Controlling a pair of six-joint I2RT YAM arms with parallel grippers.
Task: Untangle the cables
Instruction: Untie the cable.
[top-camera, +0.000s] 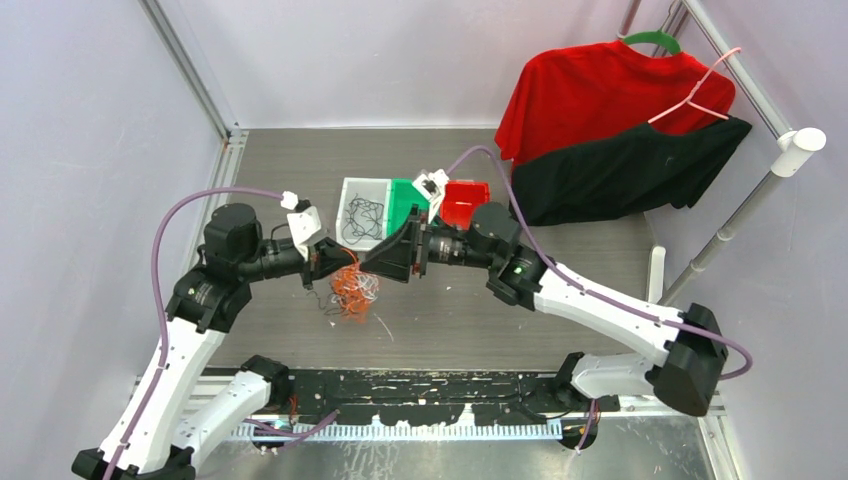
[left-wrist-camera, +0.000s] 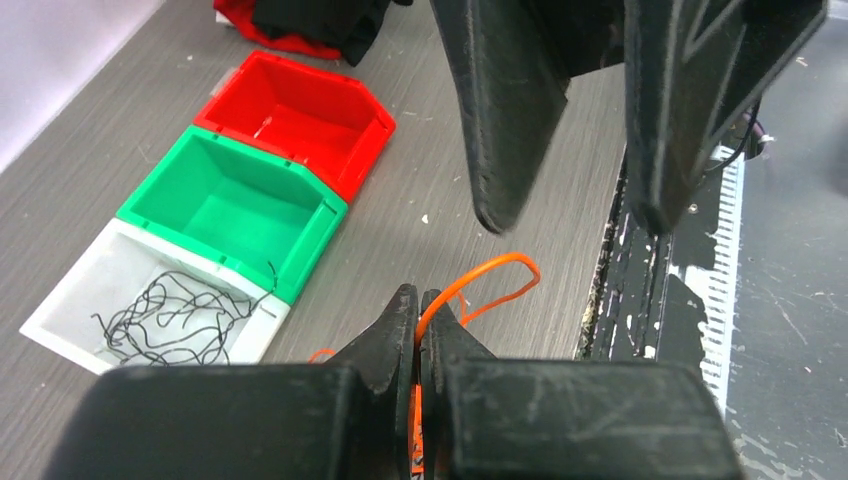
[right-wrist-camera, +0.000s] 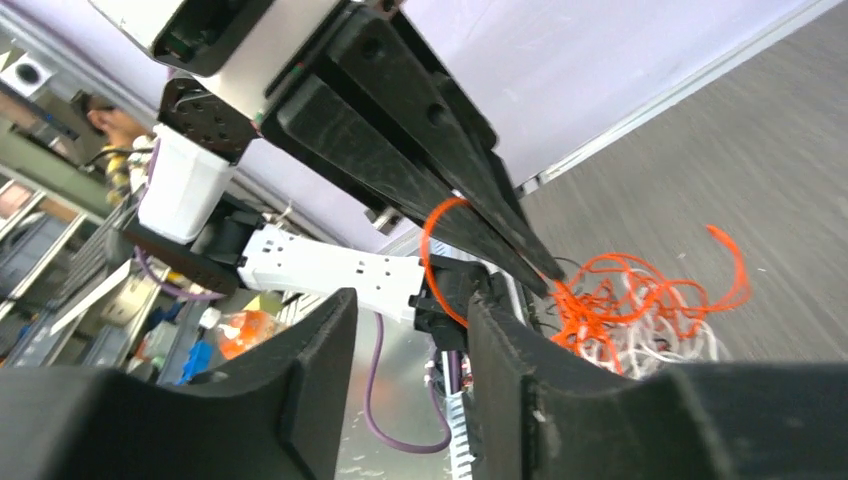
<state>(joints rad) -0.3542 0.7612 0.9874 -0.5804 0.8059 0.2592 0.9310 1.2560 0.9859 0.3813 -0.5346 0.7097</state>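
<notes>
The left gripper (left-wrist-camera: 420, 306) is pressed together on one thin orange cable (left-wrist-camera: 505, 260), which loops out just past its fingertips, springy enough to hold a curve. The right gripper (right-wrist-camera: 410, 300) faces it, jaws spread either side of that loop and holding nothing. Beyond and below the left tips sits the tangle (right-wrist-camera: 625, 305) of floppy orange and white cords, heaped on the brushed grey table (left-wrist-camera: 400, 200).

To do this step well, I would close the right on the same strand close to the left's pinch. Then I would draw the two apart slowly (a quick tug would likely cinch the knots). Smooth cord may slip between hard black fingers (right-wrist-camera: 430, 170), so grip squarely.

To the left gripper's left, matt black cords (left-wrist-camera: 170, 320) lie in a white plastic bin (left-wrist-camera: 75, 275).
</notes>
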